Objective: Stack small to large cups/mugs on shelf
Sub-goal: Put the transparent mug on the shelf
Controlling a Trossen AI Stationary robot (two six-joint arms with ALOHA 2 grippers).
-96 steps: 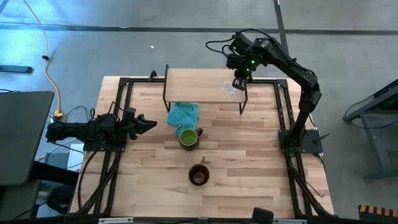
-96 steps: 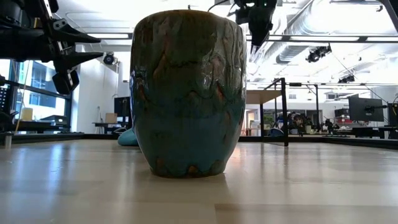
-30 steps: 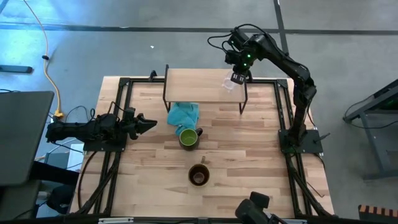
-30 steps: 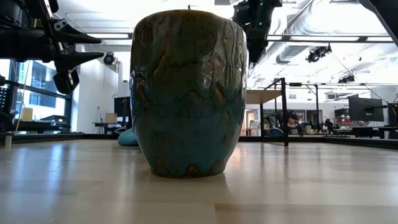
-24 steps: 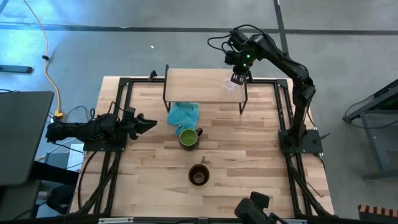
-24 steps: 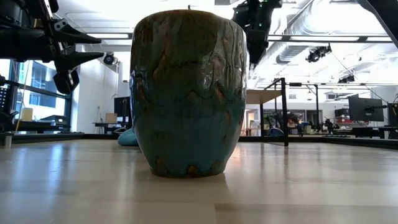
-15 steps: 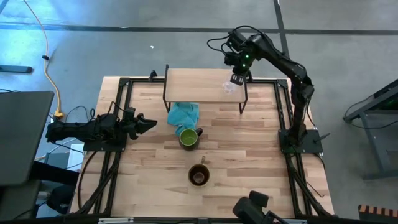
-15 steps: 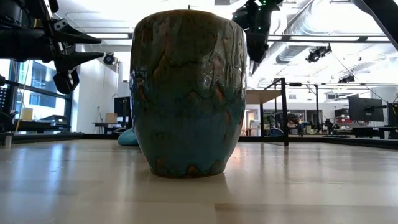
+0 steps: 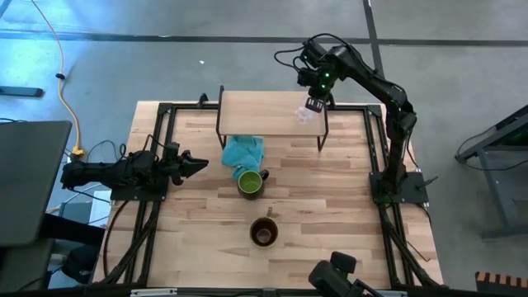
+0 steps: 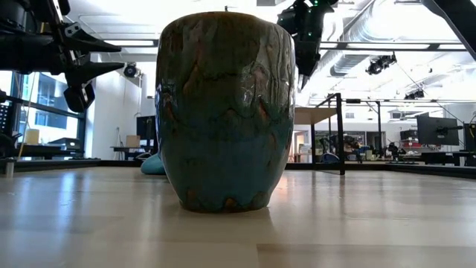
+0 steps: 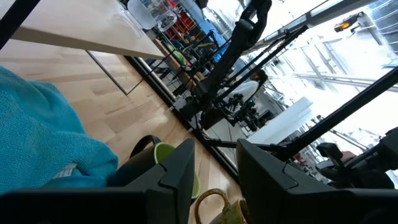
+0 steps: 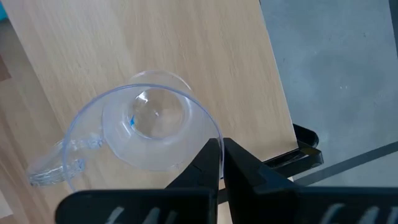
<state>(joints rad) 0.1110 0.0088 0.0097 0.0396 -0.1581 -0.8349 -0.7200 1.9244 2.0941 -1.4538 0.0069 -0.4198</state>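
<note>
High view: the shelf (image 9: pixel 264 111) is seen at the far edge of the table (image 9: pixel 330 214), w/ the clear glass cup (image 9: pixel 304 116) set on its right end. The right gripper (image 9: pixel 314 104) is held at that cup's rim, fingers closed on its thin wall. The green mug (image 9: pixel 249 182) is left on the tabletop, touching the edge of the teal cloth (image 9: pixel 242 152); the brown mug (image 9: pixel 264 232) is placed nearer the front, apart from it. The left gripper (image 9: pixel 196 164) is held raised at the table's left side, pointed toward the cloth, fingers partly spread, nothing held.

Low view: most of the frame is filled by the brown mug (image 10: pixel 225 112), upright on the table. The right gripper (image 10: pixel 305 71) is seen hanging above, behind it; the left gripper (image 10: pixel 97 59) is shown at upper left. The shelf (image 10: pixel 316 115) is glimpsed behind.

Left wrist view: the cloth (image 11: pixel 43 143) and the green mug (image 11: pixel 171 165) are seen left of the parted fingers, part of the brown mug between them. The shelf (image 11: pixel 81 34) is overhead w/ the glass cup (image 11: pixel 146 12) on it.

Right wrist view: the glass cup (image 12: pixel 149 127) is seen upright on the shelf board (image 12: pixel 205 56) near its corner, its rim pinched between the closed fingers (image 12: pixel 208 168).

Progress, judged: 1 of 3 is on the shelf; green and brown mugs are left to be moved, and no stack is formed yet.
</note>
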